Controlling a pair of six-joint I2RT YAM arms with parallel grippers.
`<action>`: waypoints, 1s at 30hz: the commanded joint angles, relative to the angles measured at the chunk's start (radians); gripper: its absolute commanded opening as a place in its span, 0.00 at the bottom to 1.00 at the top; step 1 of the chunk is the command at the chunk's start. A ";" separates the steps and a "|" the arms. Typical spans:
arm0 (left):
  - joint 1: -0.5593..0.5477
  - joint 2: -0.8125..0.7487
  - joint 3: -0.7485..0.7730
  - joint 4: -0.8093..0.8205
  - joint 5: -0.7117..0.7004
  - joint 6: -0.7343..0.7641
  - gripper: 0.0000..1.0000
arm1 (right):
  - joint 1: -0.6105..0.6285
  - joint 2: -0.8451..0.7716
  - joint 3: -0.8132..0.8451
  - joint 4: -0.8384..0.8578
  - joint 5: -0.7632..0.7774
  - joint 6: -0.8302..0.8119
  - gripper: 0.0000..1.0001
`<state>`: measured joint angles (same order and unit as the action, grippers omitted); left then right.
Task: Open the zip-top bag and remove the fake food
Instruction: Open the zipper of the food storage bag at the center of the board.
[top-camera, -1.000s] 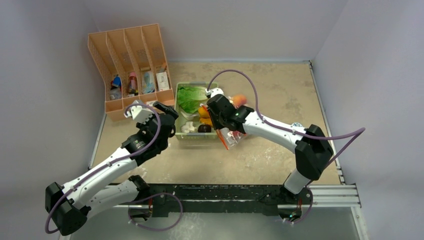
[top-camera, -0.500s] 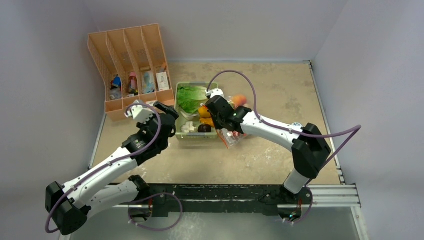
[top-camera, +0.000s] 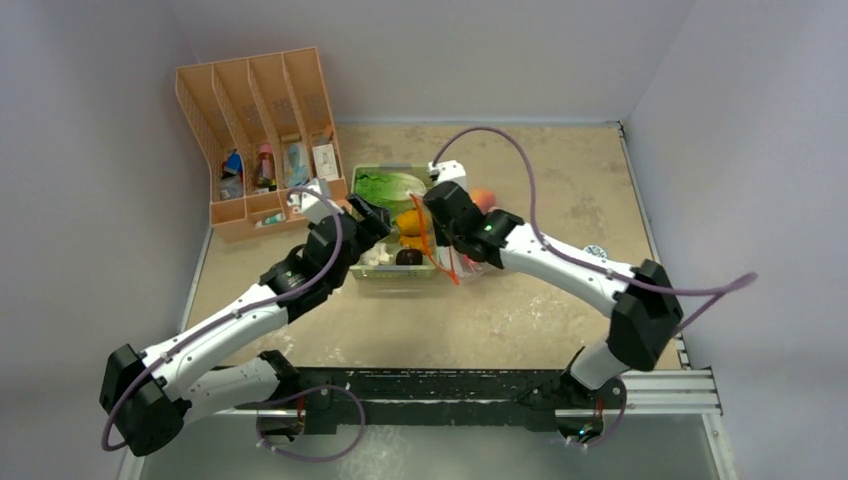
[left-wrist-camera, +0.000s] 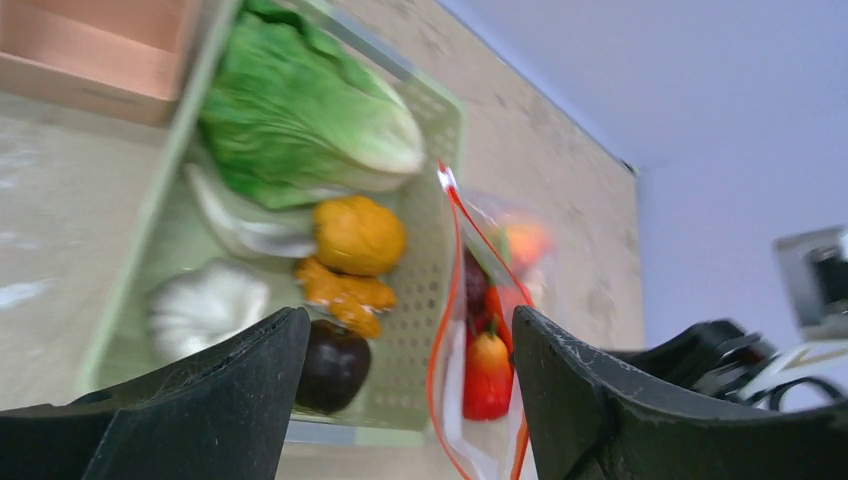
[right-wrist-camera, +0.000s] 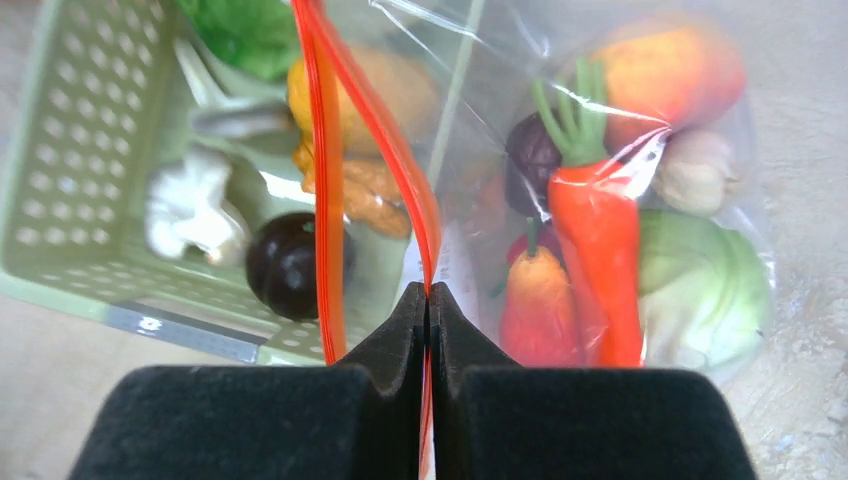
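Pale-green tray (left-wrist-camera: 425, 330) on bench (top-camera: 570, 190) holds leafy lettuce (left-wrist-camera: 300, 120), yellow pepper (left-wrist-camera: 358, 235), white garlic-like piece (left-wrist-camera: 205, 305), dark purple round piece (left-wrist-camera: 333, 365). Orange file organizer (top-camera: 262, 110) at bench's far-left corner.

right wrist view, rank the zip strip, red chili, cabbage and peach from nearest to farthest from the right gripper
1. zip strip: pinched in the shut right gripper, centre.
2. red chili: just right of it, inside the zip-top bag.
3. cabbage: bag's lower right corner.
4. peach: top right, far end.
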<state>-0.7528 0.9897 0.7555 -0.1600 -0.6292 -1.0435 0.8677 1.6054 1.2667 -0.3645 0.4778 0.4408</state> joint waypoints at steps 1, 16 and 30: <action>0.002 0.060 0.067 0.232 0.277 0.118 0.73 | -0.066 -0.175 -0.042 0.110 0.008 0.072 0.00; -0.015 0.438 0.432 0.261 0.829 0.133 0.63 | -0.225 -0.404 -0.234 0.207 -0.097 0.075 0.00; -0.021 0.624 0.430 0.067 0.663 0.041 0.50 | -0.237 -0.444 -0.275 0.217 -0.114 0.164 0.00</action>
<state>-0.7700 1.6154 1.1469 -0.0090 0.1471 -1.0008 0.6353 1.2011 1.0042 -0.1799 0.3668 0.5671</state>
